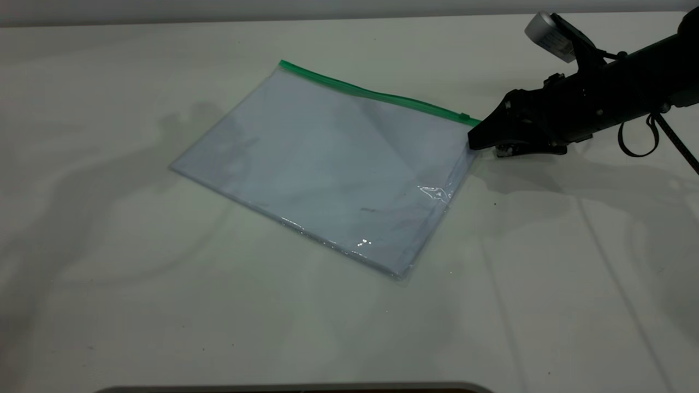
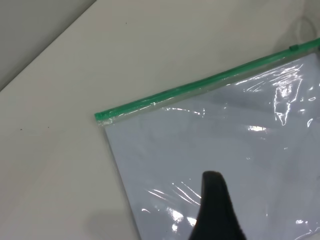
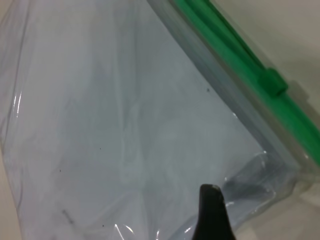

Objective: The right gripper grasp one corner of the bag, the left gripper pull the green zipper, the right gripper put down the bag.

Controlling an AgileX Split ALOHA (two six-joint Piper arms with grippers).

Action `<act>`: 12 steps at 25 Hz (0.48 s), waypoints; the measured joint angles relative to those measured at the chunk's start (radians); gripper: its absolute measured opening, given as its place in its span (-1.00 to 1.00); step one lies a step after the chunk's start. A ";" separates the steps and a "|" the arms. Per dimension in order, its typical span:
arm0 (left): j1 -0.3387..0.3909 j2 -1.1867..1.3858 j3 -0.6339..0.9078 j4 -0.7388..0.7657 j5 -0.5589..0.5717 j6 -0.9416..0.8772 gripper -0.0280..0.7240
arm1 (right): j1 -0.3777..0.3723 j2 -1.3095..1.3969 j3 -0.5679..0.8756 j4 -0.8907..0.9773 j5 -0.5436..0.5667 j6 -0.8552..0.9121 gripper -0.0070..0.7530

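One right pincer meets the bag corner.

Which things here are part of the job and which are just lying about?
Job:
the bag
the green zipper, slider near the right end
the right gripper at the bag's zipper-end corner
the left gripper above the bag

Lying about:
nothing besides the table

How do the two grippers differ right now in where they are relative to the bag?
The right gripper sits low at the bag's corner by the green slider tab; the left gripper is out of the exterior view, its finger tip only showing over the bag in its wrist view, near the far end of the green zipper. Both are matte black.
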 joint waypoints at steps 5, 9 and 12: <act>0.000 0.000 0.000 -0.001 -0.001 0.003 0.62 | 0.000 0.009 -0.002 0.022 0.002 -0.026 0.54; 0.000 0.000 0.000 -0.002 -0.001 0.003 0.62 | 0.000 0.047 -0.007 0.084 0.055 -0.070 0.54; 0.000 0.000 0.000 -0.002 -0.001 0.003 0.62 | 0.000 0.061 -0.007 0.128 0.091 -0.104 0.54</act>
